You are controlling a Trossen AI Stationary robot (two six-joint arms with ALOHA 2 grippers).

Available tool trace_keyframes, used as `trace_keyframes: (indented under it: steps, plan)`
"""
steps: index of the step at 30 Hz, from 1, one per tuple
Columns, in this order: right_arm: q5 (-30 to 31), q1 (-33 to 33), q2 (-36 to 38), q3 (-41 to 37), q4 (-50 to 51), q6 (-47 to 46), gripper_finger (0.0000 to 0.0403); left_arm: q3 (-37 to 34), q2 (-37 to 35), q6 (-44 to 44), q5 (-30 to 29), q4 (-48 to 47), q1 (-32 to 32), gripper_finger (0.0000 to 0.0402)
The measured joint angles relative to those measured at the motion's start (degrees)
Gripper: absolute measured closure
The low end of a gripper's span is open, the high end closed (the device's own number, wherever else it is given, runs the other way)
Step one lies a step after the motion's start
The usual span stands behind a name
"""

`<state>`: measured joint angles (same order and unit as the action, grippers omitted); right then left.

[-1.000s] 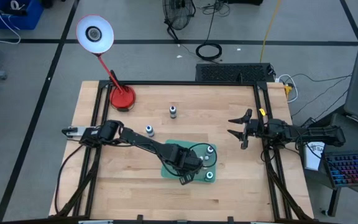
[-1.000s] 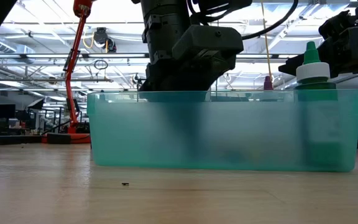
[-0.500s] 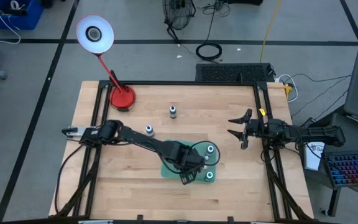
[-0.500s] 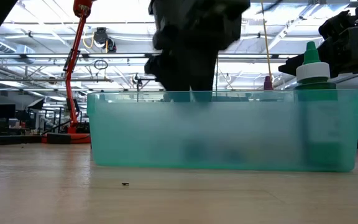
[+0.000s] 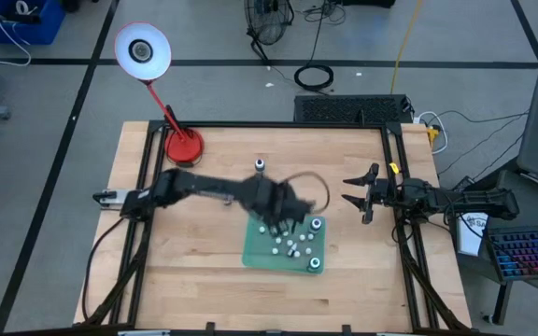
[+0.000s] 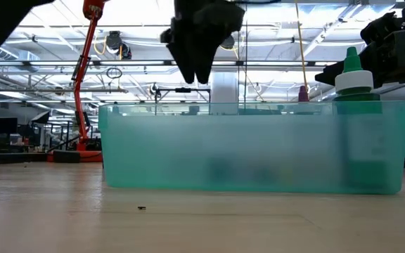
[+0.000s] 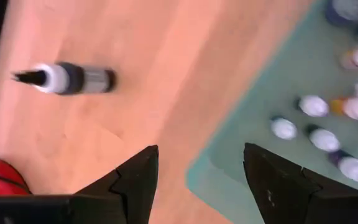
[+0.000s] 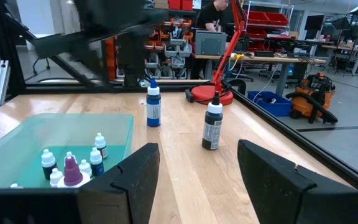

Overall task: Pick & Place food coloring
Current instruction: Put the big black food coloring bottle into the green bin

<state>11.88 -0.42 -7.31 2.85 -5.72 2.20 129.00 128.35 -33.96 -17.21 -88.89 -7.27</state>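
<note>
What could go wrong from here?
The left end effector, open and empty, is moving fast above the tray; a low swing could clip its wall or topple the bottles packed inside.

Two bottles stand loose on the table: one dark, one blue. They are tall and narrow, so an off-centre approach may tip one and send it rolling.

1. Wooden table (image 5: 204,271), light butcher-block top, black frame rails along its sides.
2. Red desk lamp (image 5: 144,49): round red base (image 5: 183,147) on the table's far-left corner, white shade hanging out past the edge.
3. Coiled black cable (image 5: 314,77) on the floor beyond the table.
4. Keyboard (image 5: 535,257) with blue and red keys, right of the table.
5. A person (image 8: 215,11) at benches in the room behind.
</note>
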Motion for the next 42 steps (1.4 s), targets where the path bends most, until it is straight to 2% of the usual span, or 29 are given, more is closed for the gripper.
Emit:
trace_keyframes:
  steps: [8,13,18,23,31,42]
  plan:
    - [0.0,0.0,0.0,0.02,0.0,0.0,0.0198,2.29,-2.61,7.87,2.87,-0.8,12.43,0.0165]
    - [0.0,0.02,0.0,0.0,0.0,0.0,0.0195,2.43,-5.59,8.68,1.78,-0.49,19.52,0.0165]
    - [0.0,0.02,0.0,0.0,0.0,0.0,0.0199,1.84,-5.67,11.31,6.08,3.45,25.23,0.0165]
    - [0.0,0.02,0.0,0.02,0.0,0.0,0.0196,-2.56,-5.5,15.58,12.84,7.61,28.32,0.0165]
    - [0.0,0.0,0.0,0.0,0.0,0.0,0.0199,-11.32,-5.6,18.07,12.72,8.89,29.71,0.0165]
    - [0.0,0.02,0.0,0.02,-0.02,0.0,0.0198,-23.23,-5.19,20.26,15.87,19.46,29.79,0.0165]
